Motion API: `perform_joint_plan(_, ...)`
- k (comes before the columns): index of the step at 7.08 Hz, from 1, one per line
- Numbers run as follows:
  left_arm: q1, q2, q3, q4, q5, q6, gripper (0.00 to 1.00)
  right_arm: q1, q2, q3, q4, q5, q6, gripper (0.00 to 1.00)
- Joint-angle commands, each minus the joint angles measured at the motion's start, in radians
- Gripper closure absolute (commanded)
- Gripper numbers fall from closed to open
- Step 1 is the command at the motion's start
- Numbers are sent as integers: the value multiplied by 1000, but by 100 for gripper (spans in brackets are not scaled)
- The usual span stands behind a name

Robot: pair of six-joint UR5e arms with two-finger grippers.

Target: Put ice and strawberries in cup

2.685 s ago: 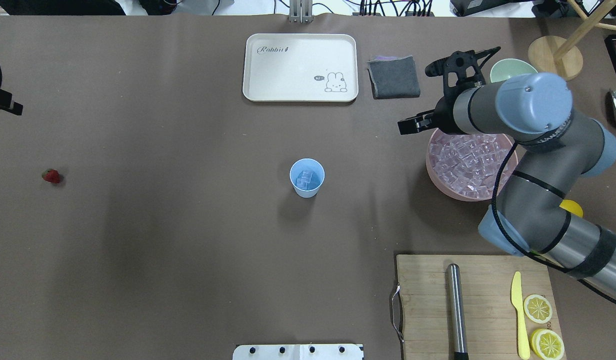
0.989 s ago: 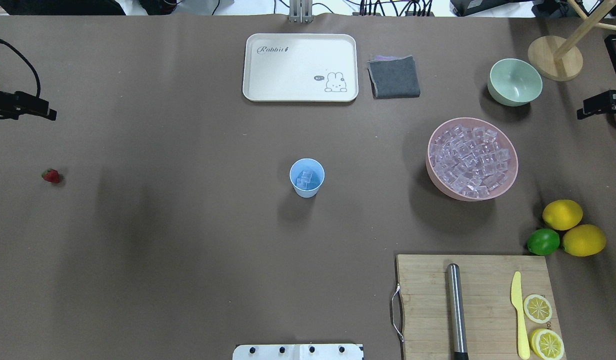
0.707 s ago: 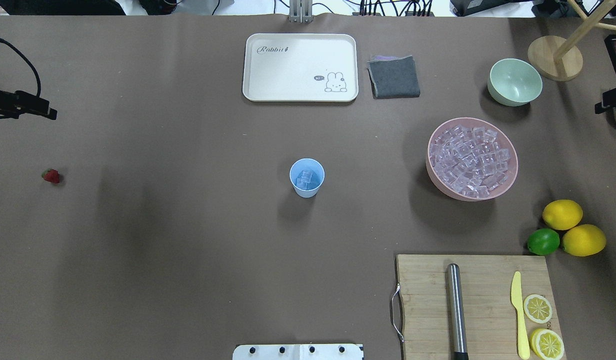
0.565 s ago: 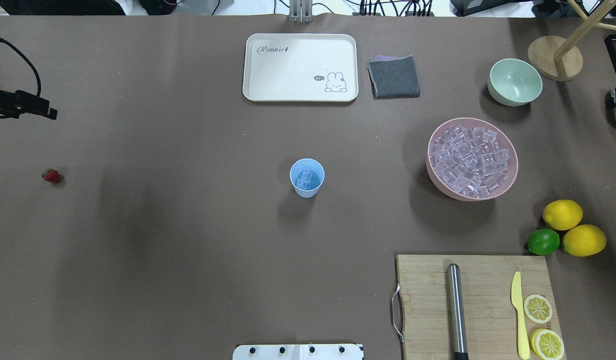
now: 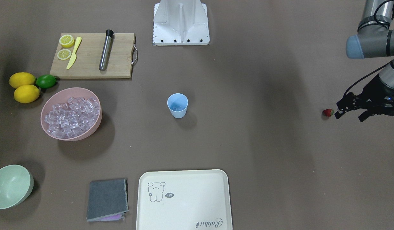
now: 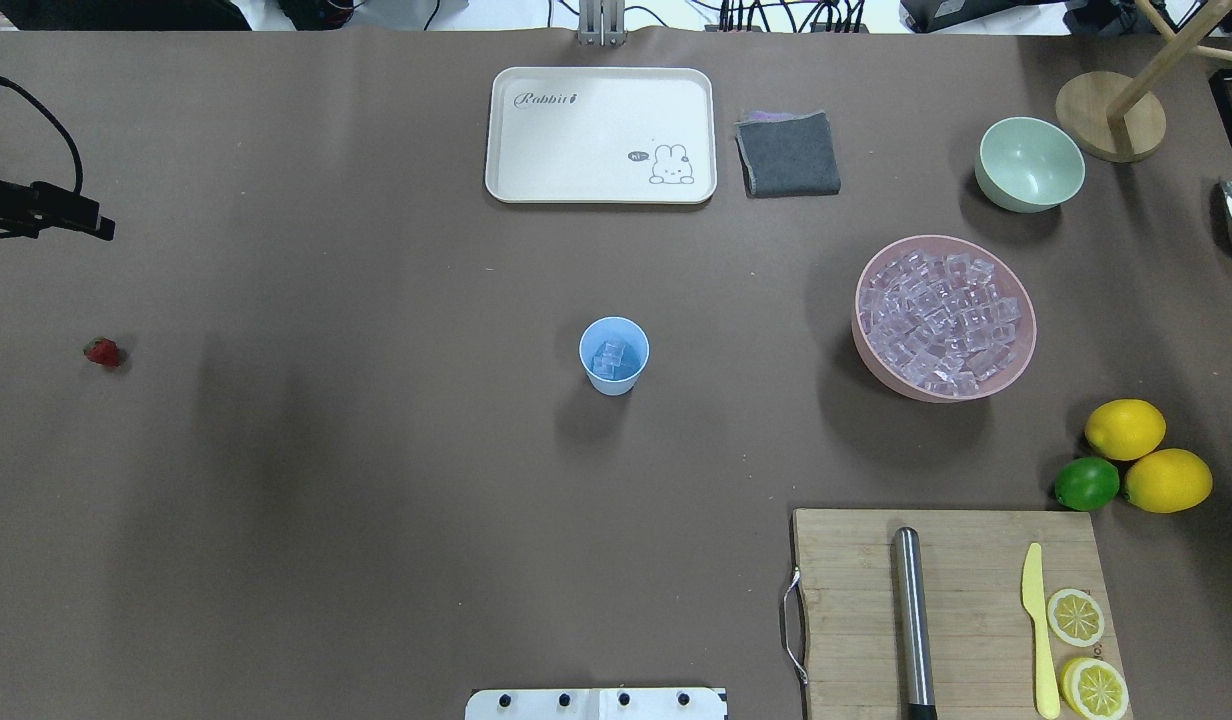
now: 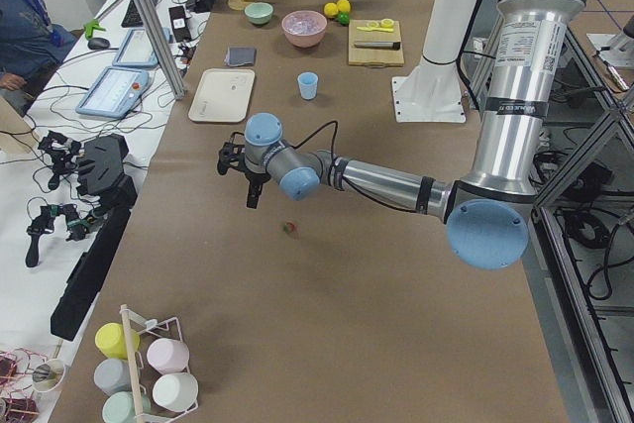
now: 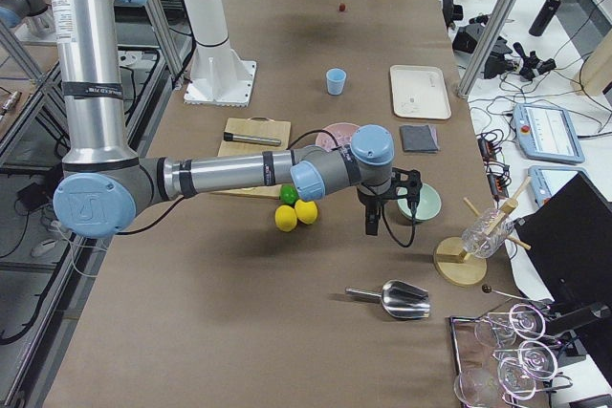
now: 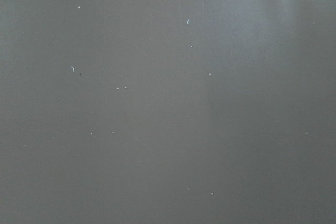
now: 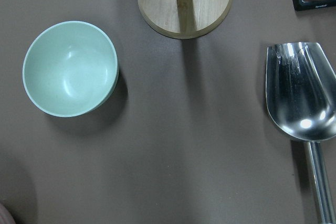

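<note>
While overhead clips it, the front view's right edge shows the left gripper (image 5: 349, 116) spread near the strawberry (image 5: 327, 112); the right gripper's fingers are open.

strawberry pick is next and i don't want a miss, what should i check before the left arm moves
1. Ice in the cup: ok, cubes show inside.
2. Cup upright, mouth unobstructed: ok.
3. Strawberry free on the table: ok, nothing touches it.
4. Left gripper open and empty: ok.
5. Left gripper above the strawberry: not ok, it sits beside it, and the left wrist view shows only bare table.
6. Right gripper away from the cup: ok, it is far off by the pale green bowl, open.
</note>
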Motion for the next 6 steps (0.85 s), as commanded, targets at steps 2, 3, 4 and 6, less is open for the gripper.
perform_joint_plan(2,22,2,16,2,2,2,2,-2,-18,-11,-2,-20,-33,0)
perform_joint_plan(3,29,2,21,2,0,0,2,-13,-35,-17,-9,-69,-95,0)
perform_joint_plan(4,35,2,21,2,2,-1,2,-31,-26,-17,-53,-76,-109,0)
perform_joint_plan(6,59,2,27,2,32,-1,2,-39,-21,-14,-62,-77,-108,0)
